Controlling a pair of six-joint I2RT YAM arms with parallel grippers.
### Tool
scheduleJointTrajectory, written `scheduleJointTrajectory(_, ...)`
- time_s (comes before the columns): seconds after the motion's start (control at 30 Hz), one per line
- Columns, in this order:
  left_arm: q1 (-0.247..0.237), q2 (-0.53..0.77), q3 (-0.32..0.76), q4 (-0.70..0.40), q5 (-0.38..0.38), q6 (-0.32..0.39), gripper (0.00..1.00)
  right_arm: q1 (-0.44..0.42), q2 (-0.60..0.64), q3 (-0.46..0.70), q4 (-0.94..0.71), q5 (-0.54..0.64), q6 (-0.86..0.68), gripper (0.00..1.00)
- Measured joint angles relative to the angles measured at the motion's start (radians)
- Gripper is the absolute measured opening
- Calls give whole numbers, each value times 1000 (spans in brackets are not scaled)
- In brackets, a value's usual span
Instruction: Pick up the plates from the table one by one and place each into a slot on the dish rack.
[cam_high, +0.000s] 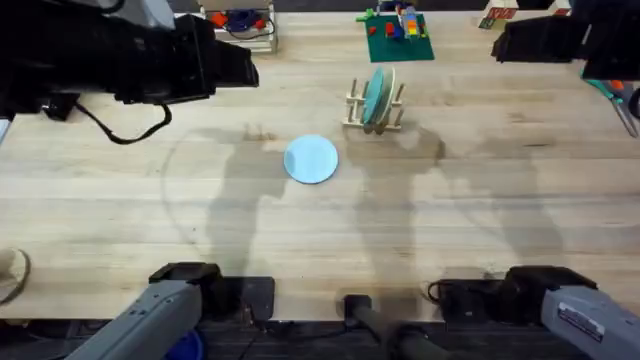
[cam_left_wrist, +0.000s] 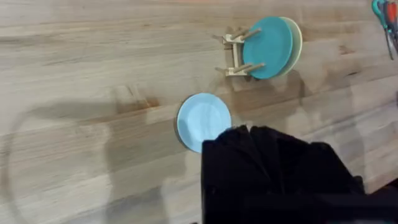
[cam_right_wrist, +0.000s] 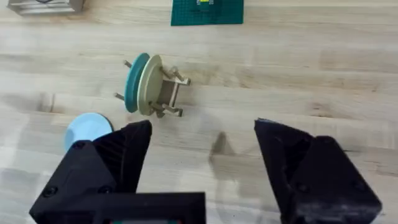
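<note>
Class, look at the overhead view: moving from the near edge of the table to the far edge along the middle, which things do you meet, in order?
Light blue plate lying flat on the table → dish rack holding a teal plate and a cream plate upright → green building-block baseplate.

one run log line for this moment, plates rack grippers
racked: teal plate, cream plate | on table: light blue plate | dish rack upright | right gripper open

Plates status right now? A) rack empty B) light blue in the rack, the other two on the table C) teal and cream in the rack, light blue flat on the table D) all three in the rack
C: the teal plate and cream plate stand upright in the dish rack, while the light blue plate lies flat on the table.
</note>
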Motion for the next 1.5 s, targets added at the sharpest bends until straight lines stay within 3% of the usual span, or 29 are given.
scheduleJointTrajectory(0.4, 0, 0, 0, -7, 5, 0, 39, 0, 0, 0, 0, 0, 0, 995)
scheduleJointTrajectory(0.57, 0, 0, 0, 15, 62, 0, 39, 0, 0, 0, 0, 0, 0, 995)
scheduleJointTrajectory(0.8, 0, 56, 0, 24, 209, 15, 39, 0, 0, 0, 0, 0, 0, 994)
scheduleJointTrajectory(1.3, 0, 276, 0, 28, 641, 219, 41, 0, 0, 0, 0, 0, 0, 994)
scheduleJointTrajectory(1.5, 0, 328, 0, 29, 710, 252, 41, 0, 0, 0, 0, 0, 0, 995)
